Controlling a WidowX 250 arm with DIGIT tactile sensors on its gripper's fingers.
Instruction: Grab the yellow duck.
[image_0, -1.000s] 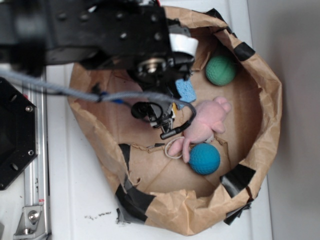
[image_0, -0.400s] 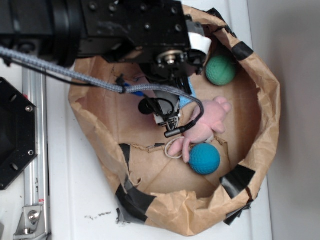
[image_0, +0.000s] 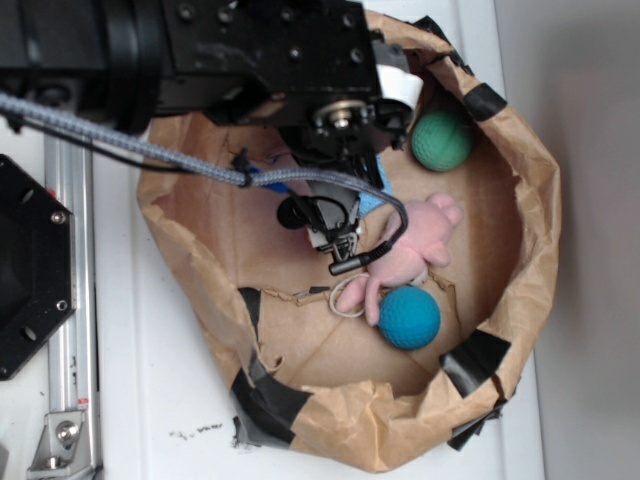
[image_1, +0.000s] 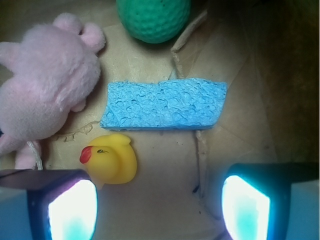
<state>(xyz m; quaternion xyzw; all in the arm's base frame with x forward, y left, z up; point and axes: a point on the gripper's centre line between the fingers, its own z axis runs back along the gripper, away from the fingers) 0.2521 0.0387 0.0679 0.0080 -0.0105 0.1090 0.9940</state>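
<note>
While no writing can be read, nothing is changed: the gripper (image_1: 159, 210) is kept spread wide, its left finger (image_1: 70, 205) near the yellow duck (image_1: 111, 159) just below the sponge (image_1: 165, 104).

One yellow duck (image_1: 111, 159), one pink plush toy (image_1: 42, 95), one blue sponge (image_1: 165, 104). Two dimpled balls: one green ball (image_0: 441, 140), one blue ball (image_0: 408, 317). One brown paper bag (image_0: 530, 230) holds them all, on one white counter (image_0: 150, 400).

Hand (image_1: 159, 207) open, fingers (image_1: 72, 207) spread wide apart, nothing between them. Arm (image_0: 250, 60) reaches in from upper left, wrist apparently pointing down.
</note>
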